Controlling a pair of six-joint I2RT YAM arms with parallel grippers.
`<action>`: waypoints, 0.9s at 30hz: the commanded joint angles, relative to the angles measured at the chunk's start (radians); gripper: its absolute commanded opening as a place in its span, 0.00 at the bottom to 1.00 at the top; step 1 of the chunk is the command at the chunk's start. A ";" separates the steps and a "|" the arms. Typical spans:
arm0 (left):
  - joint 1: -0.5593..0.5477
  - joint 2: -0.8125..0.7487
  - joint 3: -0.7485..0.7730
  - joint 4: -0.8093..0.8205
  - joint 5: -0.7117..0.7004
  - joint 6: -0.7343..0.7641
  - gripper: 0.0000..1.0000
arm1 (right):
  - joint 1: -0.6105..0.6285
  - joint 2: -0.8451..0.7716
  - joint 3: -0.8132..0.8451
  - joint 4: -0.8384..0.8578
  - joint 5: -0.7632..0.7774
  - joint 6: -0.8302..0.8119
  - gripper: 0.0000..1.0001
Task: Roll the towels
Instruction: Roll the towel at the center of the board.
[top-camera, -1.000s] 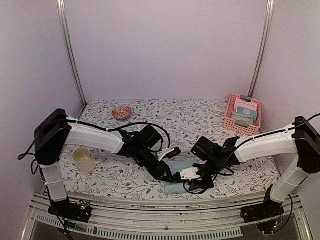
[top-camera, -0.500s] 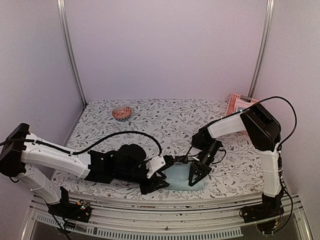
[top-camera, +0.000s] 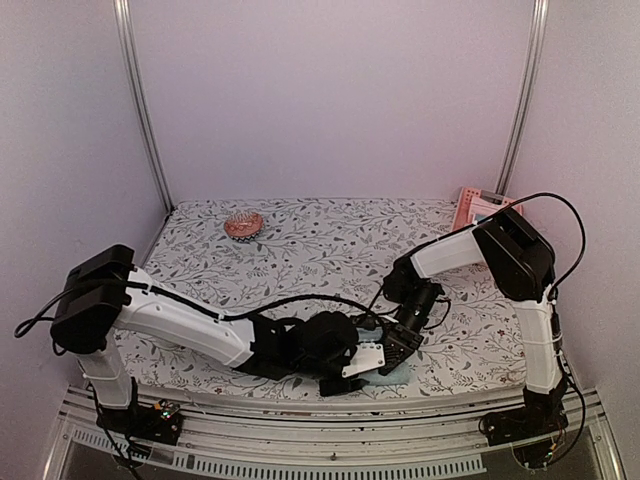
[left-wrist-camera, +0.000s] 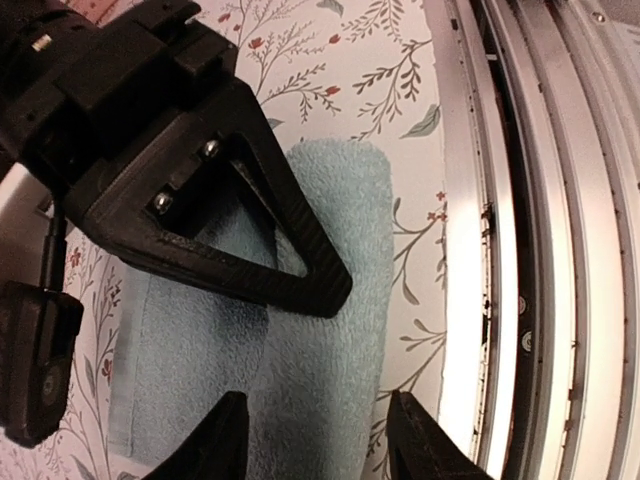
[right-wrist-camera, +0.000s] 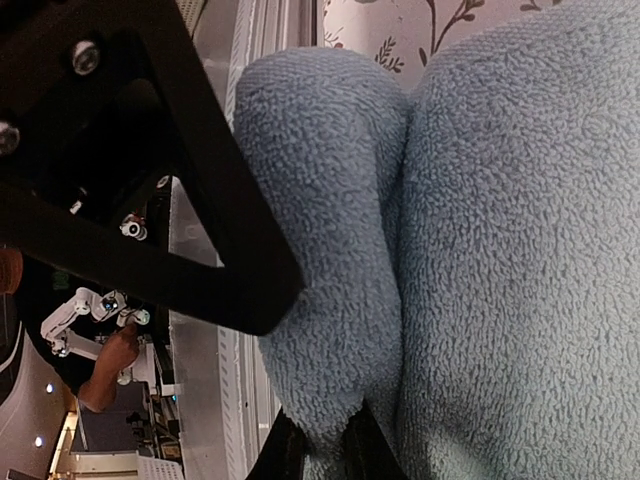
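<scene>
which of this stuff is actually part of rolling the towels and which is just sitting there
Part of the job:
- light blue towel, one edge rolled over
- right gripper, pinching the towel's fold
- left gripper, fingers apart astride the roll

Just lying about:
- pink basket, back right, partly hidden behind the right arm
- small round pink object, back left

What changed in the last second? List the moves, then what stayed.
The left arm dropped low and the left tool slid right to the light blue terry towel, jaws apart astride its rolled edge. The right arm lifted its elbow, now hiding most of the pink plastic basket; the right tool stays pinched on the towel. Unmoved: the round pink object, the floral table cover.
</scene>
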 joint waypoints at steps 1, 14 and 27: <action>-0.010 0.070 0.055 -0.062 -0.063 0.089 0.45 | 0.005 0.023 0.000 0.026 0.047 0.008 0.10; -0.007 0.108 0.134 -0.236 -0.026 -0.008 0.09 | -0.030 -0.157 0.105 -0.098 0.049 -0.047 0.43; 0.223 0.269 0.324 -0.423 0.587 -0.303 0.11 | -0.207 -0.803 -0.106 0.330 0.181 0.235 0.45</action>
